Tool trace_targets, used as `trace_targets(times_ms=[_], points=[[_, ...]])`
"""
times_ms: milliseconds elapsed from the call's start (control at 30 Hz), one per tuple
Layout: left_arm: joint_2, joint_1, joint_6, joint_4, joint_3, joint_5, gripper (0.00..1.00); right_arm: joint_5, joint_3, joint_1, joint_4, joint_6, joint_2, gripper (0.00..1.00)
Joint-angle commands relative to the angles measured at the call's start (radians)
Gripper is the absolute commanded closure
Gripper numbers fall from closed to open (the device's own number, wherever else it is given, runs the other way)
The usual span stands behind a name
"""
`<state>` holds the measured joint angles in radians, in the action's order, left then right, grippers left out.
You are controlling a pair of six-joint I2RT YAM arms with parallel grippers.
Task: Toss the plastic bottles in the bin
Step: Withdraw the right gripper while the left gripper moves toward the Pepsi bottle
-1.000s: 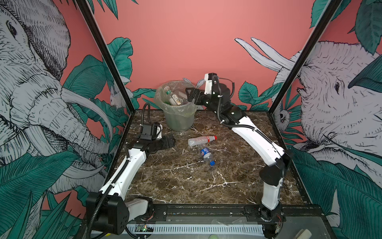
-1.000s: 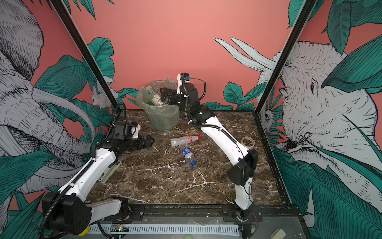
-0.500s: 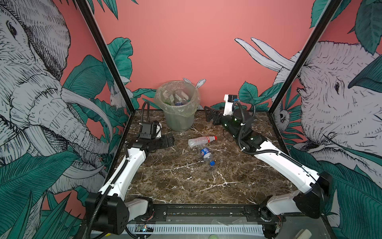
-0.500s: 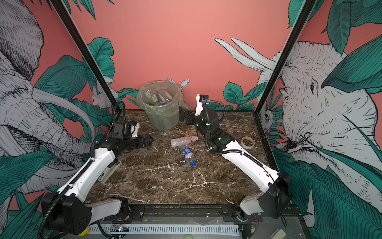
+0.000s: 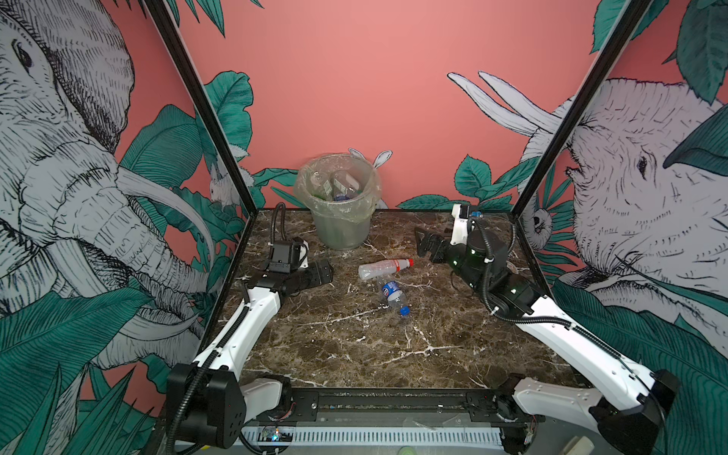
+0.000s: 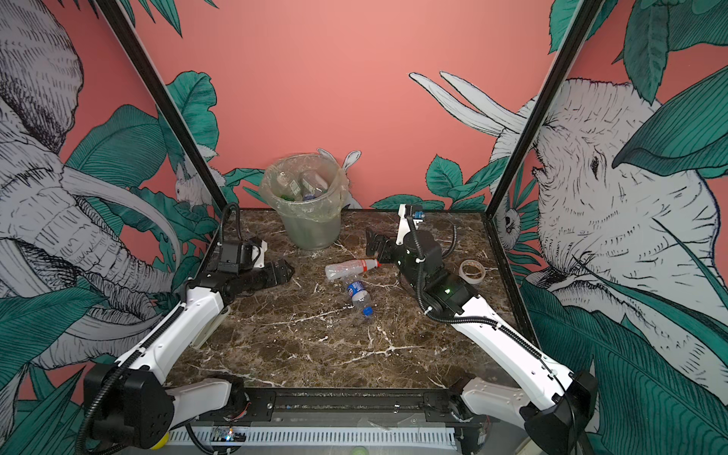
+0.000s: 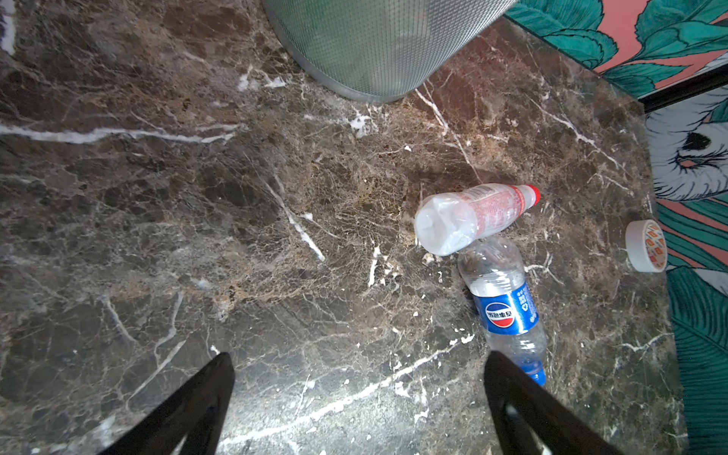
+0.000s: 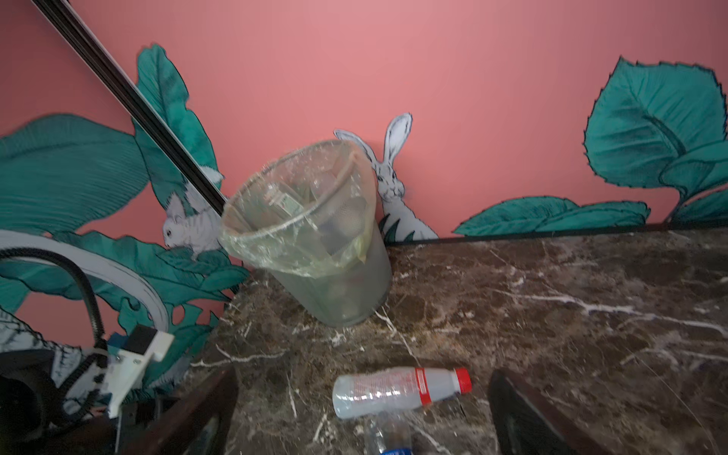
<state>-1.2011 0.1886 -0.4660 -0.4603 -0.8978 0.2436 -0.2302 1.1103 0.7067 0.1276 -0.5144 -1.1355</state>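
Your left hand (image 5: 324, 272) is spread open and empty, front-left of the bin (image 5: 338, 232), which holds several bottles (image 5: 342, 185). In front of the bin, a red-capped bottle (image 5: 384, 268) and a blue-labelled bottle (image 5: 392, 293) lie touching on the surface (image 5: 354, 346). Front-right of the bin, your right hand (image 5: 423, 242) is spread open and empty.

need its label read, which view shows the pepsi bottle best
Left wrist view: the pepsi bottle lies close, logo plain. Both top views show it small; the right wrist view cuts most of it off.

red-cap bottle (image 5: 384, 268), blue-label bottle (image 5: 392, 292) clear; table (image 5: 335, 346) brn marble w/ white veins
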Motion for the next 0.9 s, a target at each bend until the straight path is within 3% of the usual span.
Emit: trace_targets(times_ms=[0,200,567,867], points=[[0.024,-0.004,-0.082,0.079,0.036,0.032,0.02,-0.008,-0.03,-0.003,0.097,-0.028,0.027,0.01],[0.028,0.007,-0.165,0.105,0.079,0.038,0.03,0.018,-0.13,-0.003,0.095,-0.077,0.054,0.01],[-0.011,0.105,-0.161,0.088,0.05,0.016,0.01,0.015,-0.246,-0.005,0.074,-0.173,0.091,0.01],[-0.02,0.153,-0.242,0.097,0.069,0.015,0.01,0.003,-0.3,-0.004,0.086,-0.243,0.122,0.01]])
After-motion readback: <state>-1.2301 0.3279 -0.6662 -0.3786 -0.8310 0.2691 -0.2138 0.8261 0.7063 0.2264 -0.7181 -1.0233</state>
